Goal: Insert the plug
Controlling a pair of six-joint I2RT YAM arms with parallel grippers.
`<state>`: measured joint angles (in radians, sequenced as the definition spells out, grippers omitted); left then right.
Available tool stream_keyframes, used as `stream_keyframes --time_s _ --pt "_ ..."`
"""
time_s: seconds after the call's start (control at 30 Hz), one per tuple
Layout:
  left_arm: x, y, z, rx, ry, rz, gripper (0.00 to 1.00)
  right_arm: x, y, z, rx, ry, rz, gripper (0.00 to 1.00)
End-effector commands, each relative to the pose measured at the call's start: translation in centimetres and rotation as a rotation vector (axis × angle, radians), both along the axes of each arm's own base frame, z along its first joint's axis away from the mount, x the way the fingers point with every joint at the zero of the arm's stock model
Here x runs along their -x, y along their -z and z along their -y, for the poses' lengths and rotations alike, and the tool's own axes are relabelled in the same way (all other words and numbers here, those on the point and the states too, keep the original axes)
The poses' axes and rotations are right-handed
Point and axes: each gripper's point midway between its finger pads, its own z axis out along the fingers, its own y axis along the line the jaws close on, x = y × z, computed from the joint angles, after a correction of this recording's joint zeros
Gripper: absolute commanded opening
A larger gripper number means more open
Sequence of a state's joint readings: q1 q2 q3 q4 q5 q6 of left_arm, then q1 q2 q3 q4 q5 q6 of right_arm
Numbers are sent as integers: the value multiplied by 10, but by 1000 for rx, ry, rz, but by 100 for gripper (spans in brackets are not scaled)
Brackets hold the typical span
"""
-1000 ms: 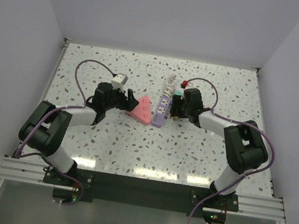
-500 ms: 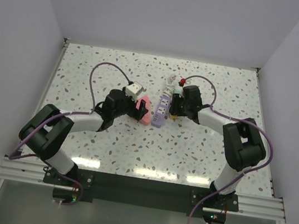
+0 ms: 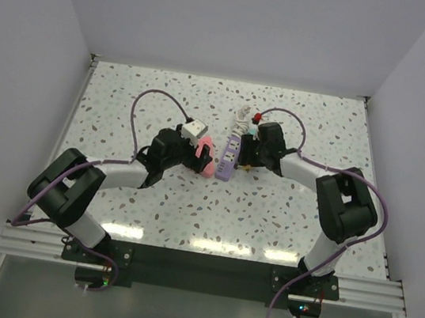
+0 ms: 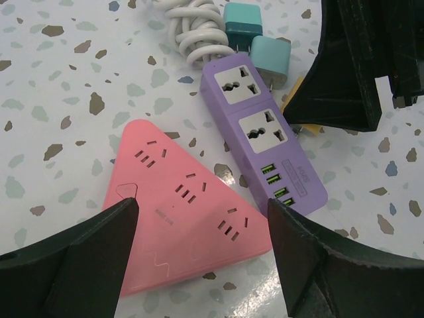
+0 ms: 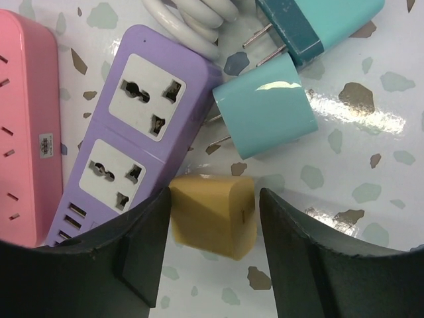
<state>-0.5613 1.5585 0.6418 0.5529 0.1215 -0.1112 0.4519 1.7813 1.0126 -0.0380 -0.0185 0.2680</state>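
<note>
Plug (image 5: 213, 215) on the table (image 5: 344, 199), just right of the purple strip (image 5: 132, 132), level with its lower socket.
The right pincer (image 5: 213, 199) straddles the plug, one finger at each flank; whether it already pinches I cannot tell, and the prongs are hidden. The purple strip runs diagonally with its sockets facing up, so the plug likely needs lifting and carrying left. The left pincer (image 4: 202, 205) hangs spread wide over the pink strip (image 4: 179, 218), gripping nothing; the right arm is nearer.
</note>
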Motion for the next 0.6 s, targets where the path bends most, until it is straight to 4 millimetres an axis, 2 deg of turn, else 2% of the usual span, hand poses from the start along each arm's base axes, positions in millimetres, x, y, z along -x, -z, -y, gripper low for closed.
stream_keyframes --time_s 0.0,0.13,0.2,0.27,0.37,0.5,0.57 --pt "-3 -18 4 9 5 75 84 10 5 4 41 -17 -38 58" --pt "-3 -21 5 7 1 84 84 12 7 3 50 -23 -49 58" --pt "-3 -20 4 5 -1 83 85 13 2 3 41 -21 -38 58" --pt "-2 -22 5 7 2 85 85 15 2 3 39 -22 -34 55" --pt "-2 -22 6 6 3 86 85 16 -3 3 30 -23 -26 46" --pt "0 -21 6 3 -1 88 85 17 -8 -3 1 -40 -25 21" --pt "0 -22 5 4 -2 91 85 17 -10 -4 -8 -44 -23 15"
